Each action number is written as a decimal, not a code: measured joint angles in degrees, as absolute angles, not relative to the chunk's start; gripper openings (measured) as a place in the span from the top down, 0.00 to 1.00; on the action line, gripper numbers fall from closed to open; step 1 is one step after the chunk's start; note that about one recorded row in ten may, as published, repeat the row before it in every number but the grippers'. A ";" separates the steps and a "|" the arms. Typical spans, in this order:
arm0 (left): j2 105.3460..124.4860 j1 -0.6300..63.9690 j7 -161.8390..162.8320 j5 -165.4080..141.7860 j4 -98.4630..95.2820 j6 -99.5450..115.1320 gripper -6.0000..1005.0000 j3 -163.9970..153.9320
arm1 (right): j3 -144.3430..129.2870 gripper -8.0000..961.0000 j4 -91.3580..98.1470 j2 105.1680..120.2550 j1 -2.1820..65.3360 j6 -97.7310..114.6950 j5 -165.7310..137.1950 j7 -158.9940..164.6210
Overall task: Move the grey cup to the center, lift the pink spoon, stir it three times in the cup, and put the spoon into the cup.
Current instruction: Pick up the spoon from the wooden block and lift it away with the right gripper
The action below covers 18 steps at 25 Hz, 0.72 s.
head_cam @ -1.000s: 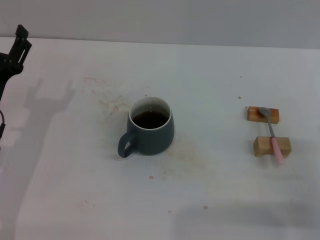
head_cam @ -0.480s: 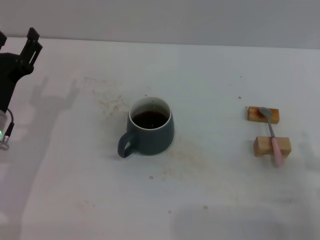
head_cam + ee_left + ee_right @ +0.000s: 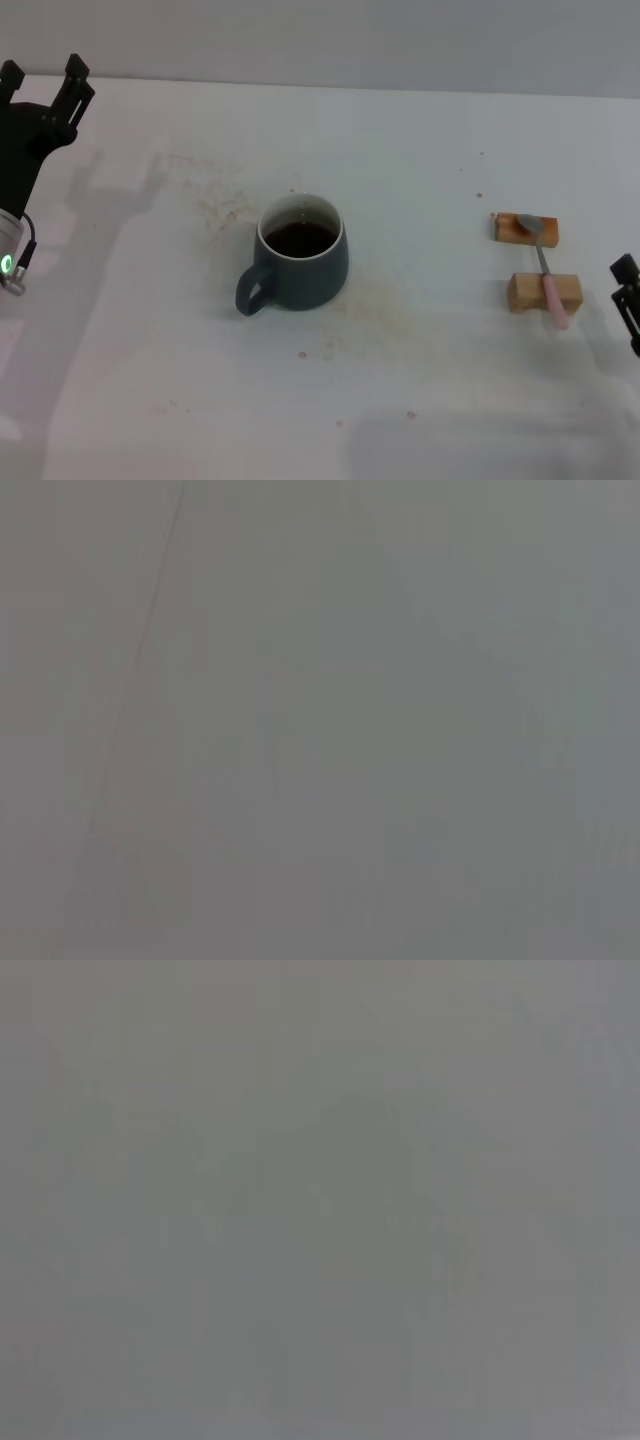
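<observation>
One cup (image 3: 302, 255), one spoon (image 3: 545, 275), seemingly two blocks (image 3: 526, 229).

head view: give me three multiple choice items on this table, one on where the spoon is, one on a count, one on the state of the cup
1. Where does the pink spoon lie?
A. inside the grey cup
B. across two wooden blocks, to the robot's right of the cup
C. flat on the table beside the cup's handle

2. How many wooden blocks are there?
A. one
B. two
C. four

3. What state is the grey cup in?
A. upright with dark liquid inside
B. tipped on its side
C. upright and empty

Answers:
1 B: its metal bowl rests on the far block and its pink handle crosses the near block.
2 B: only those two tan blocks show.
3 A: it stands on its base, with dark liquid showing inside the white rim.

The left gripper hangs open at the table's far left; the right gripper is just at the right edge.
</observation>
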State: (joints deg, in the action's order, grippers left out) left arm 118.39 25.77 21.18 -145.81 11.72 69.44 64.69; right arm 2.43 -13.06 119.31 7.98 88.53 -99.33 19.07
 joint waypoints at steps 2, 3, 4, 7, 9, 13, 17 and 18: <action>118.39 25.80 21.18 -145.81 11.71 69.30 0.18 64.69 | 1.96 0.39 -13.06 119.33 7.99 87.38 -99.32 19.07; 118.39 25.82 21.18 -145.81 11.70 69.20 0.18 64.67 | 0.83 0.39 -13.06 119.33 8.27 86.24 -99.33 19.04; 118.39 25.83 21.19 -145.81 11.71 69.15 0.18 64.65 | 0.83 0.39 -13.06 119.33 8.27 86.24 -99.33 19.04; 118.45 25.85 21.35 -145.81 11.81 68.96 0.18 64.35 | -0.66 0.39 -13.36 119.37 8.49 84.76 -99.34 16.05; 118.48 25.88 21.33 -145.81 11.82 68.42 0.18 64.04 | -0.96 0.39 -13.87 119.40 8.47 84.54 -99.34 13.69; 118.55 26.05 21.29 -145.81 11.84 67.10 0.18 63.90 | -2.11 0.39 -14.44 119.41 8.34 84.24 -99.37 11.97; 118.57 25.90 21.53 -145.81 11.86 67.03 0.18 63.89 | -2.22 0.39 -14.44 119.46 8.24 82.55 -99.40 11.70; 118.60 25.86 21.62 -145.81 11.87 67.03 0.18 63.89 | -2.23 0.39 -14.42 119.47 8.27 81.93 -99.41 11.66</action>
